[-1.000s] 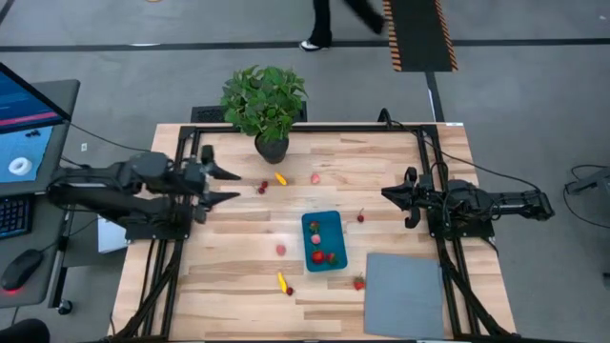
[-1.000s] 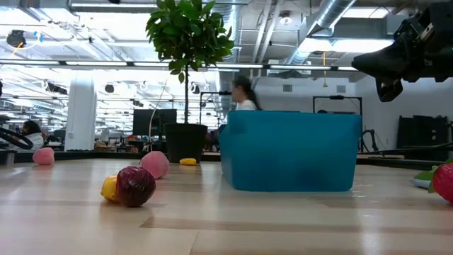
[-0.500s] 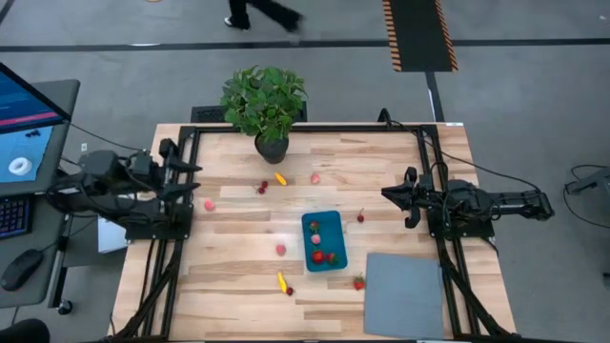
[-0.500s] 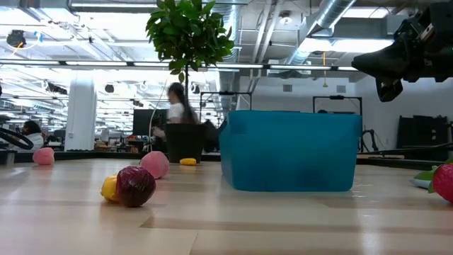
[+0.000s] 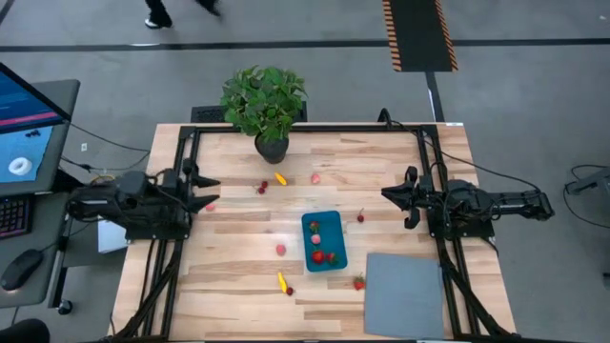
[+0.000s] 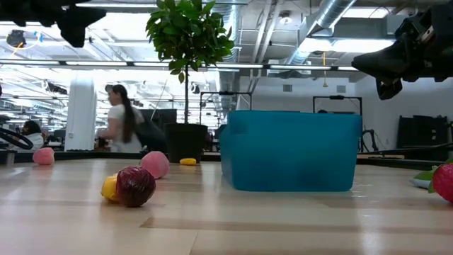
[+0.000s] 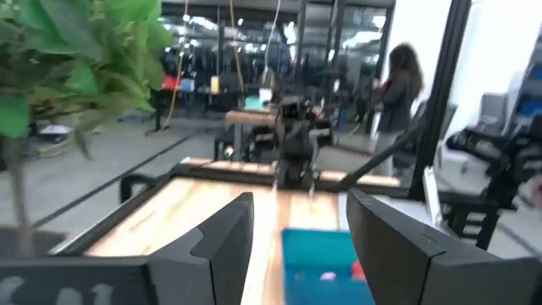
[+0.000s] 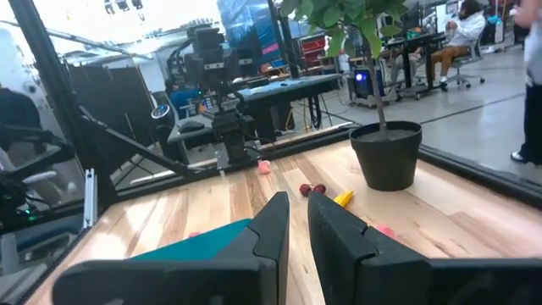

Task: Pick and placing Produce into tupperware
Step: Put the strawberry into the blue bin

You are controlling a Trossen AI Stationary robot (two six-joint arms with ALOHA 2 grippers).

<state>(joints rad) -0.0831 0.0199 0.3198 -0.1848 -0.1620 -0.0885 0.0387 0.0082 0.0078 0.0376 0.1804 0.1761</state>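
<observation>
Wooden table (image 5: pixel 238 257) in an open workshop, a person (image 6: pixel 122 120) walking behind.
Tub (image 5: pixel 323 240) sits mid-table, produce (image 5: pixel 280 250) scattered around; left gripper (image 5: pixel 208 191), fingers spread, has retreated to the table's edge; right gripper (image 5: pixel 388 194) nearly closed, empty.

Grey floor (image 5: pixel 534 105) around the table (image 5: pixel 238 276); striped mat (image 5: pixel 417 33) beyond it, monitor (image 5: pixel 24 124) beside it, ceiling lights (image 6: pixel 297 67) glowing overhead.

The left tool (image 5: pixel 208 191) hangs over the table's (image 5: pixel 381 157) left edge, fingers spread, a pink piece (image 5: pixel 210 206) just beside it. The right tool (image 5: pixel 397 202) sits over the right side, fingers nearly together, with a small red piece (image 5: pixel 360 217) near it and the teal tub (image 5: pixel 322 240) farther inward, holding red pieces (image 5: pixel 321 255).
</observation>
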